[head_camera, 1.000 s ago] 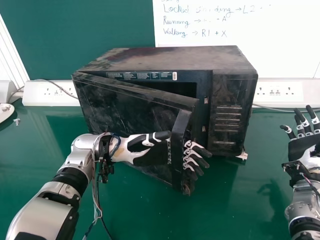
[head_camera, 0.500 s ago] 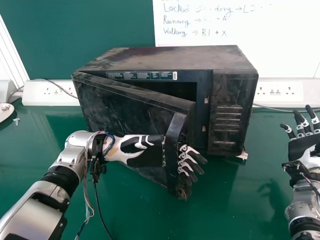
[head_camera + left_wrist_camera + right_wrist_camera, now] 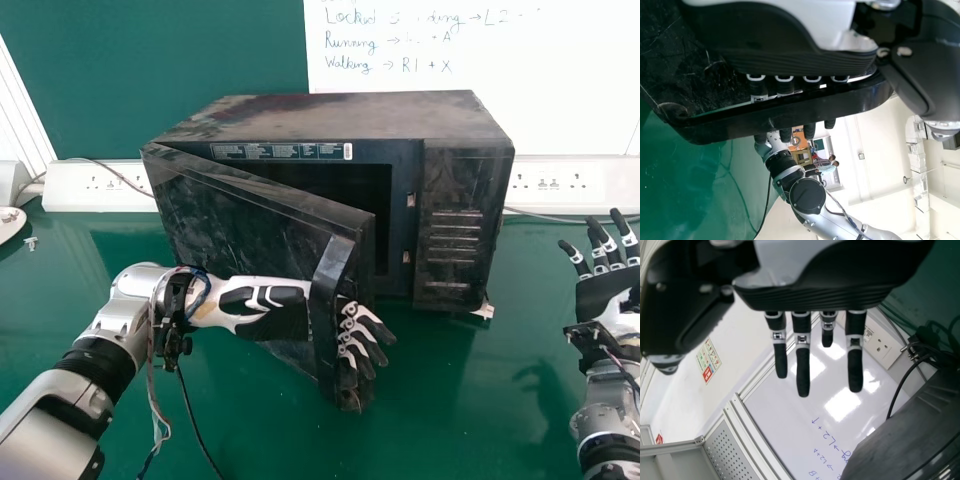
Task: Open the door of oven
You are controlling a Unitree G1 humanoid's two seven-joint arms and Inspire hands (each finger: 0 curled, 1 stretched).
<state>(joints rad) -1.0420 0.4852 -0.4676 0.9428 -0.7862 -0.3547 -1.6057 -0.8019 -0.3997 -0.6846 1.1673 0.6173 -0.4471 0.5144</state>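
The oven door (image 3: 250, 215) stands ajar at the front of the oven (image 3: 340, 115), attached at the head view's left side, its free edge swung out toward my camera and the oven's dark interior (image 3: 345, 190) exposed behind it. The door handle (image 3: 323, 290) runs up and down near that free edge. My left hand (image 3: 275, 322) is engaged at the handle: its fingers (image 3: 365, 335) pass through the space between handle and door and project past the far side, extended rather than clenched, with the thumb outside the handle. I can see the same arrangement from the left wrist. On the oven's front, beside the opening, is the control panel (image 3: 455, 195). The oven sits on the green table (image 3: 430, 410). My right hand (image 3: 605, 290) is at the head view's right edge, well apart from the oven, released, with fingers straight and holding nothing. Behind the oven, 1 white socket panel (image 3: 75, 190) is seen on the left and 1 more (image 3: 580, 185) on the right. Above them are the green board (image 3: 180, 60) and the whiteboard (image 3: 480, 110), which bears blue handwriting.
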